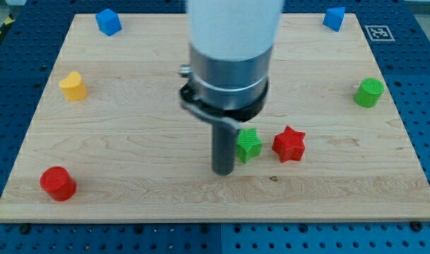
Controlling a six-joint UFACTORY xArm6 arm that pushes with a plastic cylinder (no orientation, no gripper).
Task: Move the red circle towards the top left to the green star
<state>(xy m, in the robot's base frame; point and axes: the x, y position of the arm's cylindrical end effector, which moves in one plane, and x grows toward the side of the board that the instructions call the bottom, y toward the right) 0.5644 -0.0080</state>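
Observation:
The red circle (pixel 58 183) lies near the board's bottom left corner. The green star (pixel 248 145) sits right of the board's middle, partly hidden behind the rod. My tip (pixel 223 171) rests on the board just left of and slightly below the green star, close to it, and far to the right of the red circle. A red star (pixel 289 144) lies just right of the green star.
A yellow block (pixel 73 86) lies at the left. A blue block (pixel 108 21) is at the top left and another blue block (pixel 334 17) at the top right. A green cylinder (pixel 369 92) sits at the right edge. The wooden board (pixel 130 141) ends at blue surroundings.

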